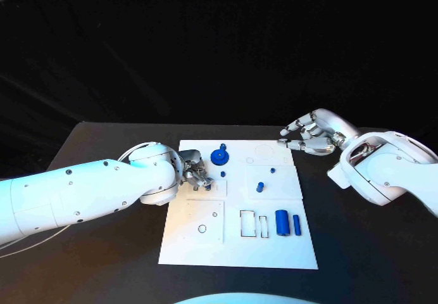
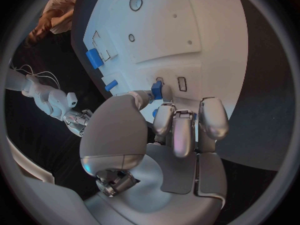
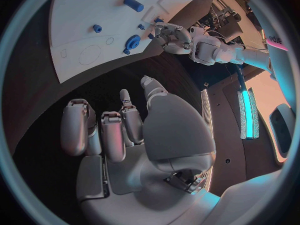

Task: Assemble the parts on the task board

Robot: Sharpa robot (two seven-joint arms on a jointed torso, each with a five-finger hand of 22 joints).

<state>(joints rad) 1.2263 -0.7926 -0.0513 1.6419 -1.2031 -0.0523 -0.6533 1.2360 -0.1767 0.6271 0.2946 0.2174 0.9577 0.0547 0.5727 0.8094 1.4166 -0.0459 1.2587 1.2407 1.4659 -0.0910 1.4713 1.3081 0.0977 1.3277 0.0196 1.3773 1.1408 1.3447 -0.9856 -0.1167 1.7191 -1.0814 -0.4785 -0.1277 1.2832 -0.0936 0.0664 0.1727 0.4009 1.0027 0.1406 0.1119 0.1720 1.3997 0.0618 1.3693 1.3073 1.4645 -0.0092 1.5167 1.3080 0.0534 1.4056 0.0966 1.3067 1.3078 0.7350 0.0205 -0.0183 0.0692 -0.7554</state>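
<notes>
The task board (image 1: 239, 209) lies in the middle of the black table (image 1: 365, 253), long axis running from 12 to 6 o'clock. On it, toward 11 o'clock of its centre, stands a round blue part (image 1: 219, 156) with a small knob on top. Near the board's centre sits a short blue peg (image 1: 260, 187), with a tiny blue dot (image 1: 273, 170) just toward 1 o'clock of it and another small blue piece (image 1: 223, 173) just below the round part. Toward 5 o'clock of the centre two blue cylinders lie side by side, a thicker one (image 1: 283, 223) and a thinner one (image 1: 297, 224), next to outlined rectangular slots (image 1: 248, 223).

The left hand (image 1: 194, 172) is over the board's 9 o'clock edge, fingers curled downward close to the surface. In the left wrist view a small blue block (image 2: 157, 90) sits at the tip of the thumb (image 2: 139, 99), with the other fingers (image 2: 185, 130) bent in just beside it; it looks pinched there, though the contact itself is hard to make out.

The right hand (image 1: 309, 136) hovers off the board's 1 o'clock corner, over the bare table. Its fingers (image 3: 100, 132) are loosely bent and apart, with nothing between them and the thumb (image 3: 153, 87)
</notes>
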